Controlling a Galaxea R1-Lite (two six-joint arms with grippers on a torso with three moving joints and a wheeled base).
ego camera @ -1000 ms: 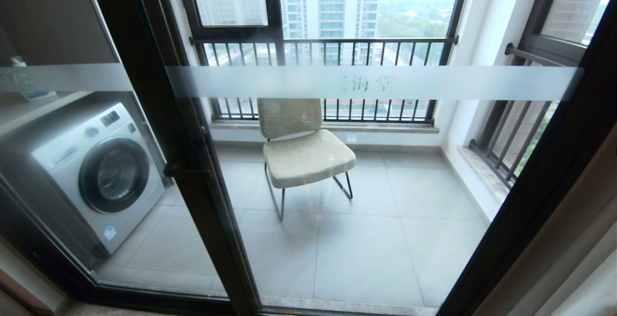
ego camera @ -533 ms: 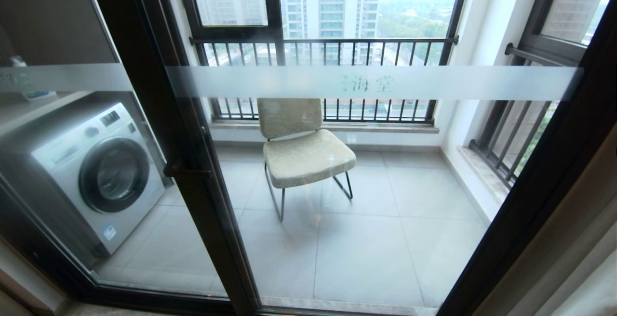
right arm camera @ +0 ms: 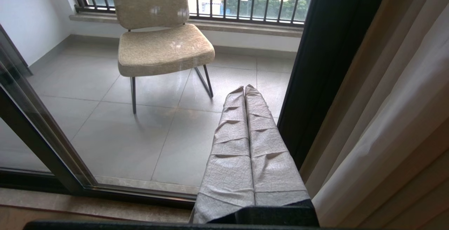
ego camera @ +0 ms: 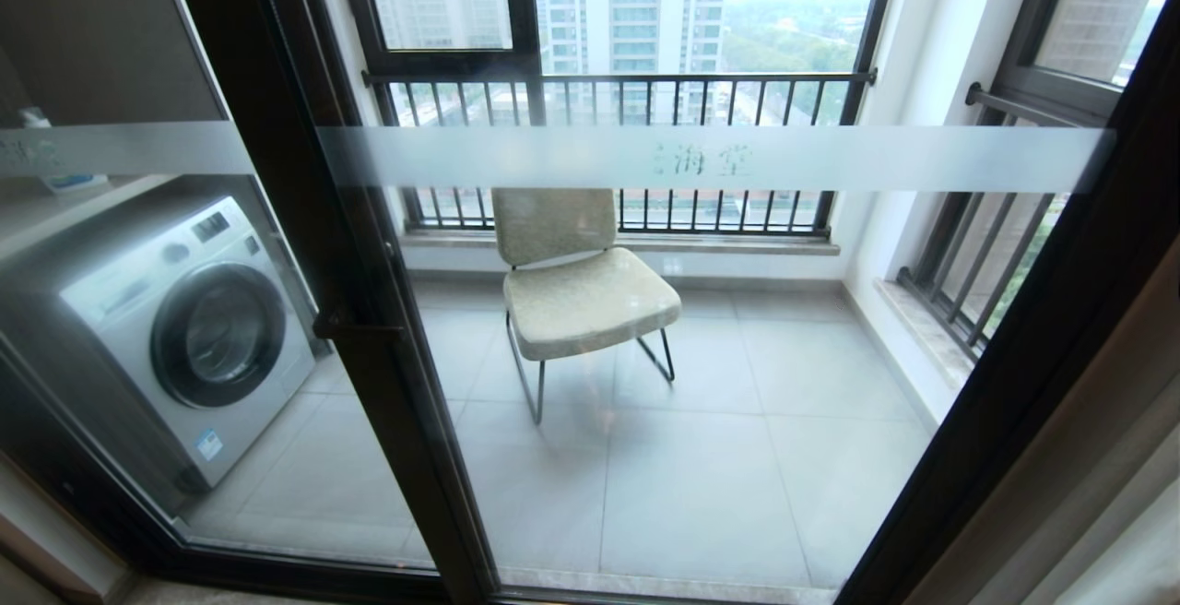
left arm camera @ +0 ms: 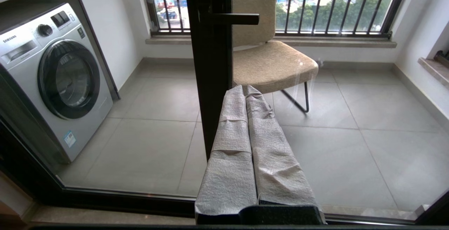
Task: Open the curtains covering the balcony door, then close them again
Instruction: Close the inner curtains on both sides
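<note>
The balcony door (ego camera: 369, 310) stands bare in the head view: glass panels in a dark frame with a frosted band (ego camera: 701, 160) and a black handle (ego camera: 355, 324). The curtains (ego camera: 1106, 494) are bunched at the right edge, beige fabric beside a white sheer (right arm camera: 393, 100). Neither arm shows in the head view. My left gripper (left arm camera: 244, 87), wrapped in grey cloth, is shut and empty, pointing at the door's middle post (left arm camera: 210, 82). My right gripper (right arm camera: 244, 87) is shut and empty too, close to the left of the door's right frame (right arm camera: 326, 65) and the curtains.
Behind the glass are a washing machine (ego camera: 194, 328) on the left, a beige chair (ego camera: 581, 291) on the tiled balcony floor, and a window with a black barred railing (ego camera: 627, 98). The door's bottom track (right arm camera: 105, 191) runs just ahead of me.
</note>
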